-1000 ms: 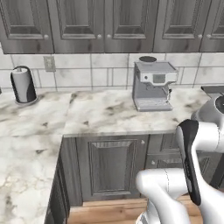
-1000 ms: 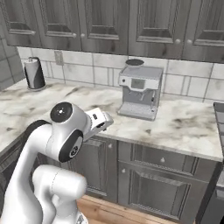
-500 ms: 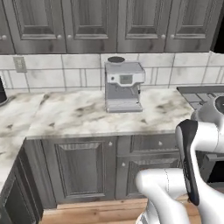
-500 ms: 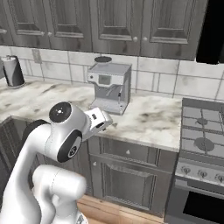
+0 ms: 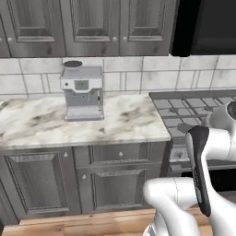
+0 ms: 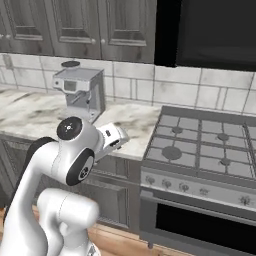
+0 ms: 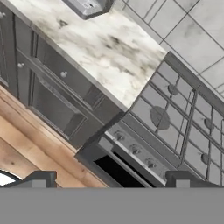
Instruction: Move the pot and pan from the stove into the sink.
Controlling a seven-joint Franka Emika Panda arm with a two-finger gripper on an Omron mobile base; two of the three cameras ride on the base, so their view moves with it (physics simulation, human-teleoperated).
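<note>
End effector (image 7: 109, 177) fingers apart, empty, above floor short of stove (image 6: 200, 145); knob row runs along front edge.

light: even, soft, no clear source that I see
shadows: faint under the coffee machine (image 5: 82, 94)
glare: none
sharpness: my views look soft and pixelated

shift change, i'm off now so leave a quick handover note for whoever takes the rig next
Hand: open, holding nothing, tucked near the arm's base, aimed at the floor in front of the stove.
Stove: right of the marble counter; the grates in view carry no pot or pan.
Coffee machine stands on the counter.
Done: nothing moved that these views can confirm.
Left: find the pot, pan and sink, then carry both over.
</note>
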